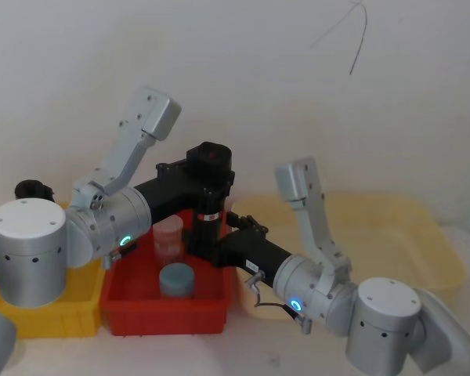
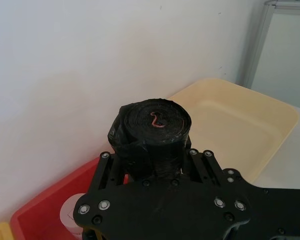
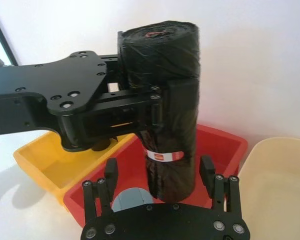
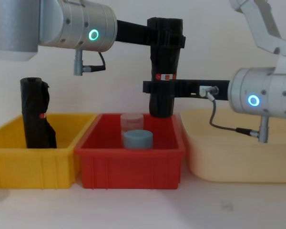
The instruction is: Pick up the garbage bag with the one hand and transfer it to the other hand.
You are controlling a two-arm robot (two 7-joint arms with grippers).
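The garbage bag (image 4: 164, 62), a straight black roll with a red-and-white band round its middle, hangs upright over the red bin (image 4: 133, 157). My left gripper (image 4: 167, 36), on the green-ringed arm, is shut on the roll near its top (image 2: 152, 132). My right gripper (image 3: 159, 172), on the blue-ringed arm, reaches in from the right at the band's height (image 4: 157, 87). It is open, with one finger on each side of the roll's lower half (image 3: 170, 125) and a gap on both sides. From the head view the roll (image 1: 206, 211) stands between both arms.
The red bin holds a clear cup (image 4: 132, 121) and a blue-grey disc (image 4: 137, 139). A yellow bin (image 4: 33, 164) on the left holds a kinked black roll (image 4: 35, 114). A cream tray (image 4: 238, 157) lies on the right. A white wall stands close behind.
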